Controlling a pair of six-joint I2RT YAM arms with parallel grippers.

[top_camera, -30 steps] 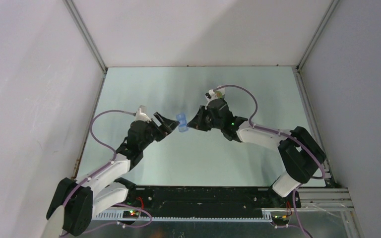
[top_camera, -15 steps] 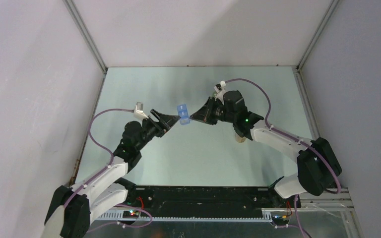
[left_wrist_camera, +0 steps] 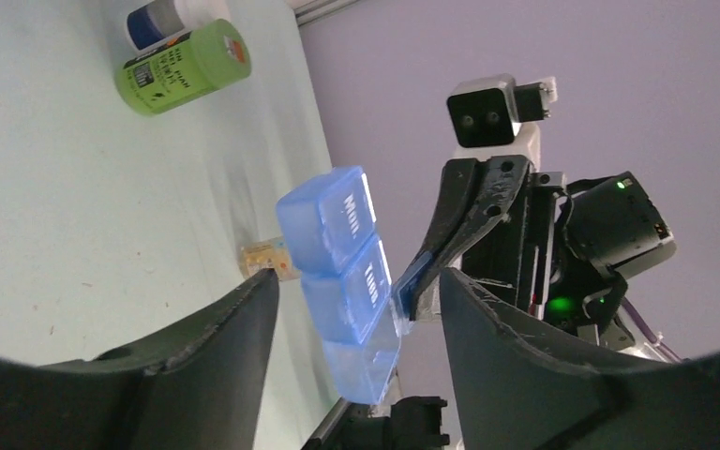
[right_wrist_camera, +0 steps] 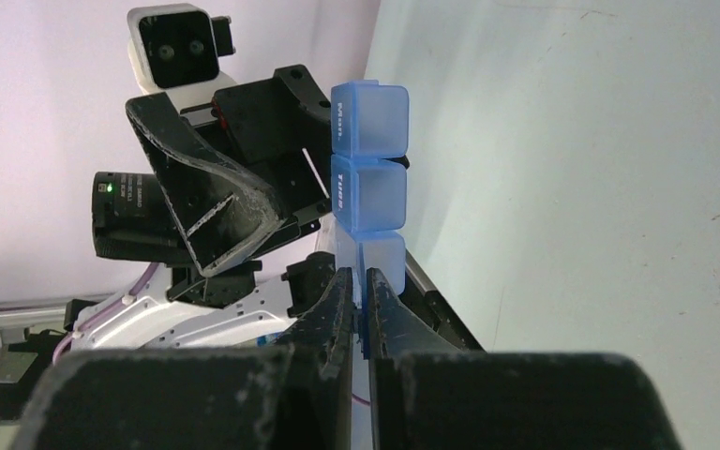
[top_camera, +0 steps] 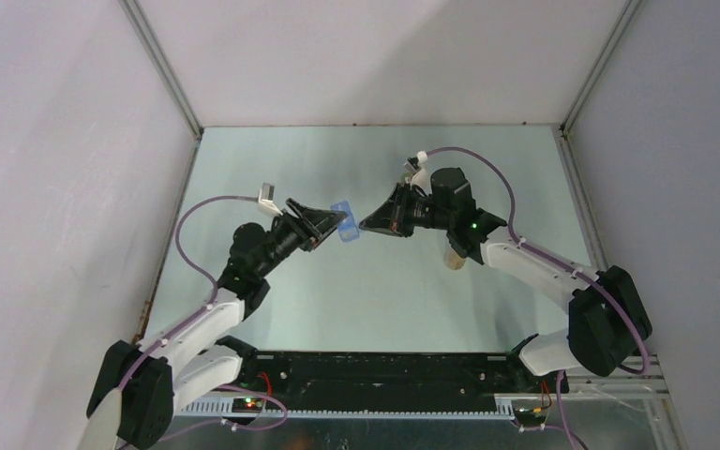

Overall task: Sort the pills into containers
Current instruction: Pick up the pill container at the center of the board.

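Note:
A blue translucent pill organizer [top_camera: 346, 232] with three lidded cells hangs in the air over the table's middle. My right gripper [right_wrist_camera: 358, 277] is shut on a thin flap at one end of the organizer [right_wrist_camera: 367, 159], coming at it from the right [top_camera: 364, 225]. My left gripper [left_wrist_camera: 358, 277] is open and straddles the organizer [left_wrist_camera: 342, 272] from the left, with a gap showing on each side. Two cells show lid lettering. No loose pills show.
A green bottle [left_wrist_camera: 183, 67] stands upright beside a white bottle with a blue label [left_wrist_camera: 155, 19]. A small pale jar [top_camera: 454, 258] with coloured specks inside stands on the table under my right arm. Grey walls enclose the table.
My left gripper has reached forward so its fingers now flank the organizer, and its jaws have narrowed. My right arm has lifted the organizer a little and swung its elbow outward.

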